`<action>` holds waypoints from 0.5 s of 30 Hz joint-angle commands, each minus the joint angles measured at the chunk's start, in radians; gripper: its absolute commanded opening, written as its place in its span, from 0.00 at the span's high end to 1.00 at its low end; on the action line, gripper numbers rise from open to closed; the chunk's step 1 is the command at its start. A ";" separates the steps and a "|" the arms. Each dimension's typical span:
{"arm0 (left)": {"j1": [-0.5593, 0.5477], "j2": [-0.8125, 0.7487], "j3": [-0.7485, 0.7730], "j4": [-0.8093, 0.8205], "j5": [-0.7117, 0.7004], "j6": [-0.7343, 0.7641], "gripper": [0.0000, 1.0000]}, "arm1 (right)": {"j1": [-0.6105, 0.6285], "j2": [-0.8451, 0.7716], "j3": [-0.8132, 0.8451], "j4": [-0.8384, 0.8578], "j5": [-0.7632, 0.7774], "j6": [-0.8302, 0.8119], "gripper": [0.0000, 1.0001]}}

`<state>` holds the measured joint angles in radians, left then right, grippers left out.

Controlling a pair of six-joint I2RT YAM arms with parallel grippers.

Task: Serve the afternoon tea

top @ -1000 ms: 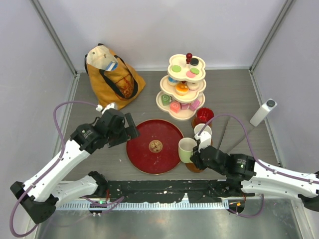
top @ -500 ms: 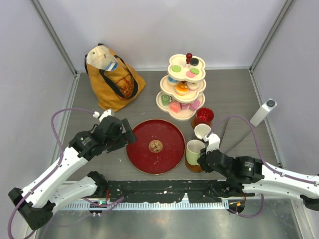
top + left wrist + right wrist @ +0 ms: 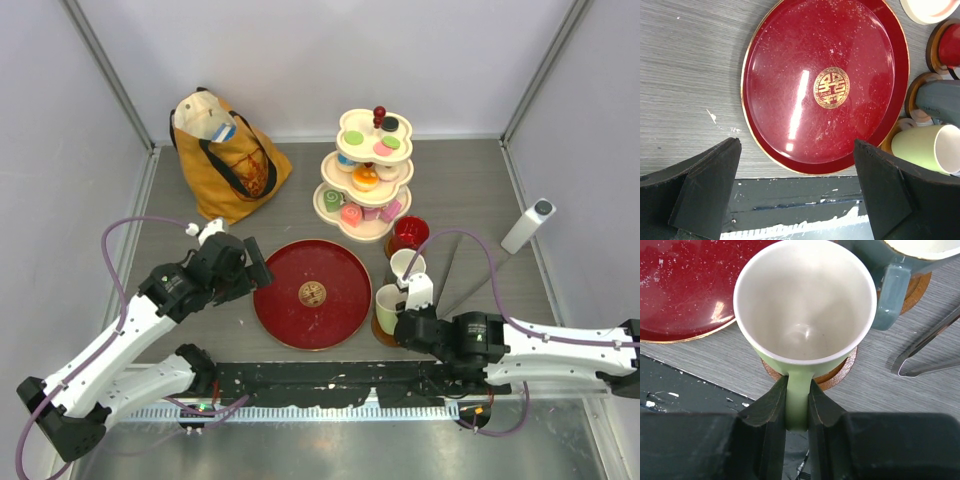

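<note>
Right gripper (image 3: 797, 407) is clamped tight on the handle of the pale green ceramic mug (image 3: 805, 315) — fingers pinch it from both sides, with the mug mouth tipped toward the wrist camera. The mug hangs over a round brown wooden coaster (image 3: 837, 374), just right of the big round dark-red tray (image 3: 300, 320). Whether its base touches the coaster is hard to tell from these angles. The grey-blue mug (image 3: 890, 285) sits on its own coaster just beyond, close beside the green one. The red mug (image 3: 410, 233) is farther still, at the foot of the three-tier cream stand (image 3: 330, 205). Small colourful toy pastries (image 3: 365, 178) sit on all three tiers, on the far side of the tray. Metal tongs (image 3: 927, 347) lie on the table right of the mugs. Left gripper (image 3: 796, 144) has its jaws spread wide and holds nothing — it hovers at the tray's left edge. The mustard-yellow cloth tote bag (image 3: 225, 150) stands far left.
</note>
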<state>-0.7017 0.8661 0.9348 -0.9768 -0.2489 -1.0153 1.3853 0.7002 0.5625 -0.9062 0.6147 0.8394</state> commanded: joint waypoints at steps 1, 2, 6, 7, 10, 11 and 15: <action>0.002 -0.006 0.032 0.030 -0.036 0.007 0.00 | 0.018 -0.021 0.004 0.023 0.051 0.084 0.71; 0.001 -0.006 0.032 0.030 -0.038 0.006 0.00 | 0.023 -0.028 -0.004 0.026 0.042 0.093 0.68; 0.002 -0.010 0.029 0.035 -0.047 0.006 0.00 | 0.041 -0.048 -0.021 0.043 0.016 0.115 0.58; 0.002 -0.009 0.029 0.036 -0.049 0.006 0.00 | 0.049 -0.050 -0.023 0.050 0.005 0.116 0.55; 0.004 -0.007 0.032 0.035 -0.050 0.007 0.00 | 0.064 -0.044 -0.026 0.047 0.000 0.136 0.46; 0.004 -0.009 0.032 0.035 -0.052 0.009 0.00 | 0.066 -0.039 -0.024 0.043 0.003 0.144 0.43; 0.004 -0.006 0.032 0.035 -0.052 0.009 0.00 | 0.072 -0.033 -0.013 0.015 0.023 0.181 0.39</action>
<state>-0.7017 0.8661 0.9348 -0.9768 -0.2703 -1.0134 1.4475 0.6617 0.5365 -0.8948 0.5999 0.9478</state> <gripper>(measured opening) 0.994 0.591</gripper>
